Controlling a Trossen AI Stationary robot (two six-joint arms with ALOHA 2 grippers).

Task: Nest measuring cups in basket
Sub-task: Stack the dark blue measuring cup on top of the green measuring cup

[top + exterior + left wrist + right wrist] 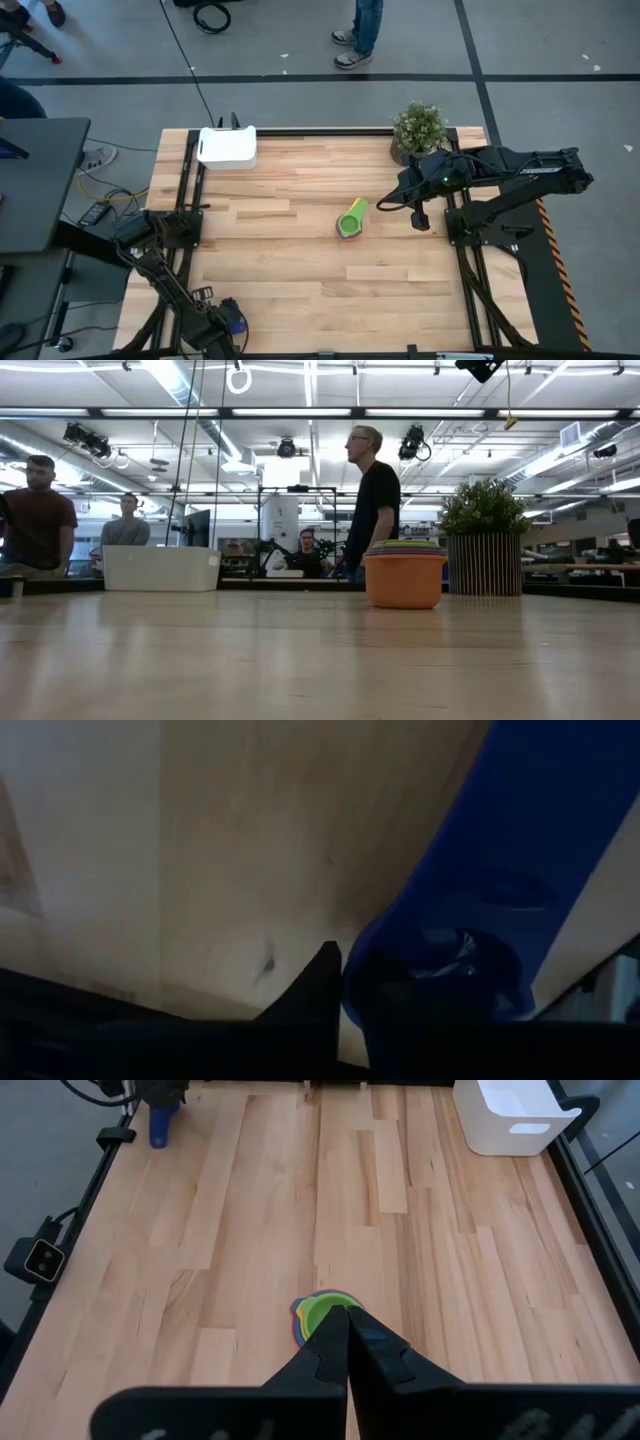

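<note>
A nested stack of measuring cups (351,220), orange outermost and green on top, stands on the table right of centre; it also shows in the low view (405,575). The white basket (228,147) sits at the far left. A single blue measuring cup (238,320) lies at the table's near left corner, with my left gripper (350,970) shut on it, pointing steeply down. My right gripper (346,1320) hangs shut above the table, just right of the stack, touching nothing. My left gripper comes from above and pinches the rim of the blue cup's bowl between its two fingers. The handle runs away from the fingers over the wood. Whether the cup is clear of the table I cannot tell.
A potted green plant (418,130) stands at the far right corner, behind my right arm. Bare wood (290,250) lies between the blue cup, the stack and the basket. People stand beyond the table's far edge (375,500).
</note>
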